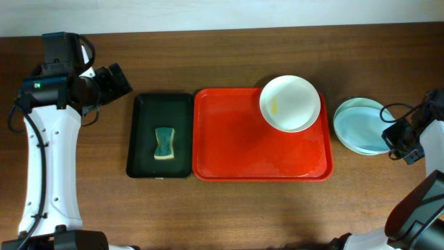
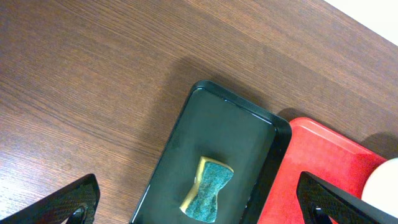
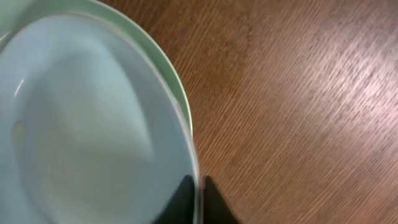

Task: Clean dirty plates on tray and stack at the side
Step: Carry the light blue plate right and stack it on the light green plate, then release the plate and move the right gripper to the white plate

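Left side: the left gripper (image 1: 119, 78) hangs over bare table (image 1: 229, 208) beyond the far left corner of the dark tray (image 1: 142, 104). Its jaws are spread wide and hold nothing. A sponge (image 1: 164, 143) lies flat inside the dark tray, toward its near end.

Centre: the red tray (image 1: 243, 142) sits just beside the dark tray. I see one white plate (image 1: 290, 103) in its far right corner, with a yellow smear (image 1: 275, 106) on the inside.

Right side: two pale blue-green plates sit stacked on the table just right of the red tray, the upper plate (image 3: 93, 124) tilted and off-centre over the lower plate (image 3: 169, 70). The right gripper (image 3: 199, 200) is at the stack's right edge, its fingertips (image 3: 183, 198) nearly together on either side of the upper plate's rim. I cannot tell whether they are pinching it.
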Controlling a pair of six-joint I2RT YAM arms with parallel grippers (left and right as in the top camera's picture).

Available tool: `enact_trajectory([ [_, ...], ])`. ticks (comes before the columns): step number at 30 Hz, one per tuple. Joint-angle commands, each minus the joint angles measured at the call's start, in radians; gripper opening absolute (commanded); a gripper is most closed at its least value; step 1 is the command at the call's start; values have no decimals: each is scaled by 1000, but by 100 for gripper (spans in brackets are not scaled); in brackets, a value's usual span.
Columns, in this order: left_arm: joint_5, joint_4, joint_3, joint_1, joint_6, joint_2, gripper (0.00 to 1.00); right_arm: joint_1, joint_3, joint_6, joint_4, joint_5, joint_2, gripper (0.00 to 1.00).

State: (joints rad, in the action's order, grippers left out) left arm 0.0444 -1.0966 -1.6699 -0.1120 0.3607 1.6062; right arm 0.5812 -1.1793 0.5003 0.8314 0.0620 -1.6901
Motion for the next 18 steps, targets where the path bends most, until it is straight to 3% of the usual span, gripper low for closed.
enact_trajectory([
  [1,0,0,-2,-2,9,5,99,2,3,2,-7,10,-5,33],
  [3,0,0,-2,-2,9,5,99,2,3,2,-7,10,-5,39],
  [6,0,0,-3,-2,9,5,99,2,3,2,-7,10,-5,64],
  [8,0,0,-3,-2,9,5,99,2,3,2,-6,9,-5,72],
  [13,0,0,-3,-2,9,5,99,2,3,-2,0,-34,-5,79],
  [16,0,0,-3,-2,9,5,99,-2,3,-152,-8,-194,-5,79],
  [18,0,0,-3,-2,9,5,99,-26,3,-317,-34,-349,-5,68],
])
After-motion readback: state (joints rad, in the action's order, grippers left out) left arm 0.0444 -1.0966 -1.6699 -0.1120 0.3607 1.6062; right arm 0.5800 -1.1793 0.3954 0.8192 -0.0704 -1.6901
